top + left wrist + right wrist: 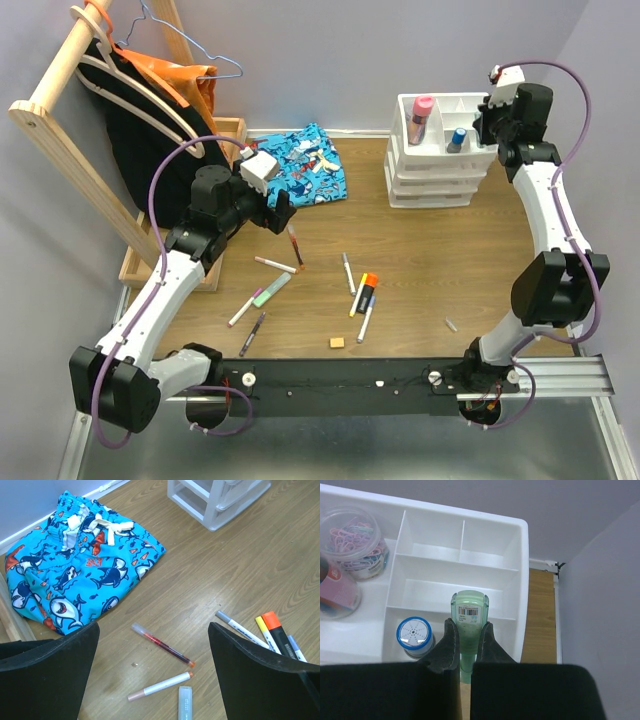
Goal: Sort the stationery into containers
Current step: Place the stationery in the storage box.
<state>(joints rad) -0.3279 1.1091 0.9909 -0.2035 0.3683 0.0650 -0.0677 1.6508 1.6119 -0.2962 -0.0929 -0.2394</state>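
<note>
Fingers of the right gripper (468, 632) pinch a green marker (469, 611) over the open compartments of the white organiser (522, 550), a blue-lidded jar (413, 634) just beside them, while the left gripper (152, 630) hangs wide open above a red pen (162, 644) on the table (240, 565).

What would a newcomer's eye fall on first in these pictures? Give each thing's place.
First, the bright blue shark-print cloth near the far edge of the table, just beyond the open left gripper. Next, the right gripper, shut on a pale green tube above the white organiser at the far right. Then the pens and markers strewn across the middle.
</note>
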